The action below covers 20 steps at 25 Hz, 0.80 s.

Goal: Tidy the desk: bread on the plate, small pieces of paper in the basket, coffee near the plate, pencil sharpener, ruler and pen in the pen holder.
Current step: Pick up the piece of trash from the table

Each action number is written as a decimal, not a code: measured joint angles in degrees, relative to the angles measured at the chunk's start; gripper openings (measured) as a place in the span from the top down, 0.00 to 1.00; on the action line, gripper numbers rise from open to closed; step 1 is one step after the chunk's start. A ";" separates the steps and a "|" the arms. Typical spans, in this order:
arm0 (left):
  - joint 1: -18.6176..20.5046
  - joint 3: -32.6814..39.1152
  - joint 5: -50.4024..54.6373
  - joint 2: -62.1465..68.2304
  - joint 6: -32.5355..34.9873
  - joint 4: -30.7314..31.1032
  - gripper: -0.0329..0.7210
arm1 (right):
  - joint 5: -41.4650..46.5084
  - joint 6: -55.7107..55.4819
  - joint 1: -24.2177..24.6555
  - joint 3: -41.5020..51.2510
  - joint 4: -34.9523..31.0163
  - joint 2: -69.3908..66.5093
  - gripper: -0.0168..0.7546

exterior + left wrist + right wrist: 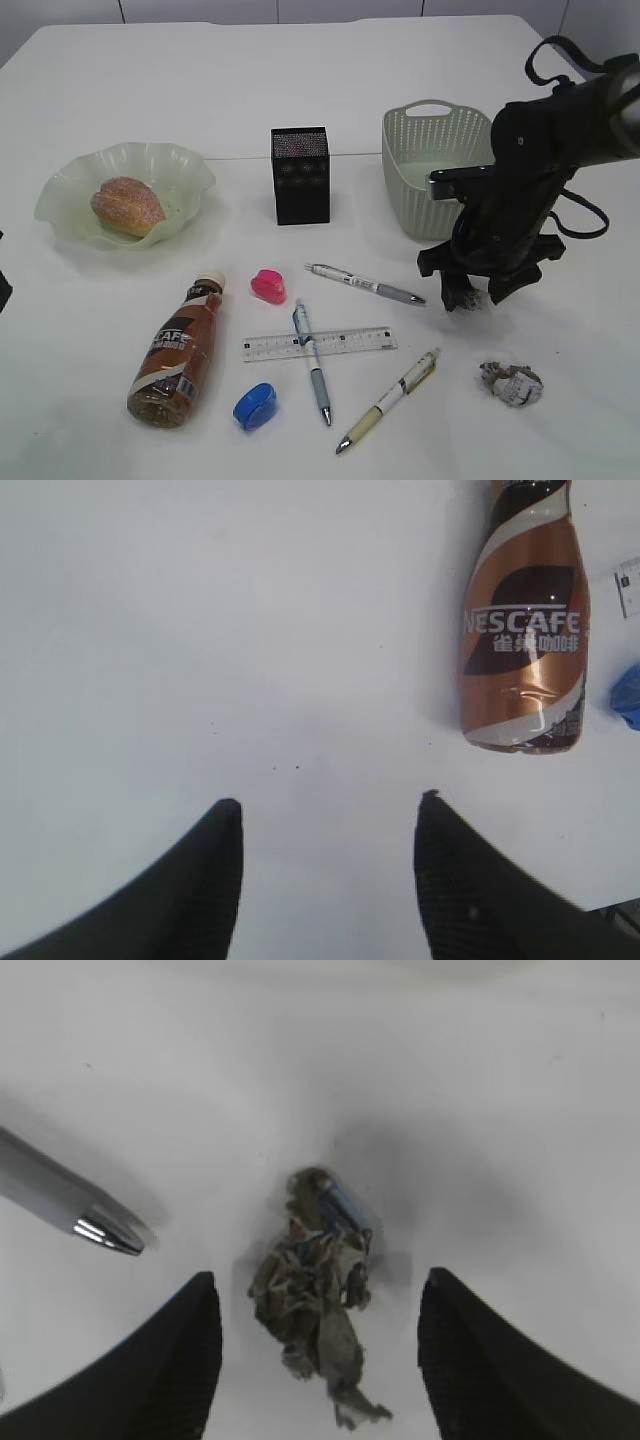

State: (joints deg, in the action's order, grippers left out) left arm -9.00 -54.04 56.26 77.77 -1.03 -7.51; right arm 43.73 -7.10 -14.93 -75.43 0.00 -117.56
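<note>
The bread [126,204] lies in the wavy green plate [60,192] at the left. Lying on its side on the desk [300,70] is the coffee [180,350], also in the left wrist view as the coffee [525,630]. My left gripper [330,815] hangs open over bare desk beside it. A pink pencil sharpener [268,287], a blue one [255,405], the ruler [320,343] and three pens [365,284] [312,360] [390,400] lie at the front. My right gripper [320,1278] is open, its fingers on either side of a crumpled paper [300,1300], apart from it.
The black mesh pen holder [300,175] stands at the middle, the perforated basket [430,170] to its right, just behind my right arm [540,150]. A second crumpled paper [512,383] lies at the front right. A pen tip [95,1228] lies left of the right gripper.
</note>
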 joint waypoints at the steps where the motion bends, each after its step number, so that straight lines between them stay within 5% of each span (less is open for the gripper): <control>1: 0.00 0.00 -0.12 0.00 0.00 0.00 0.42 | 0.00 0.00 0.00 0.00 0.00 -0.24 0.39; 20: 0.00 0.00 -0.31 0.00 0.00 1.31 0.42 | -0.45 -0.13 0.00 0.00 0.41 -1.20 0.79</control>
State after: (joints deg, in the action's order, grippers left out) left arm -9.00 -54.04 55.95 77.77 -1.03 -6.19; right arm 43.28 -7.23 -14.93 -75.43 0.41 -118.76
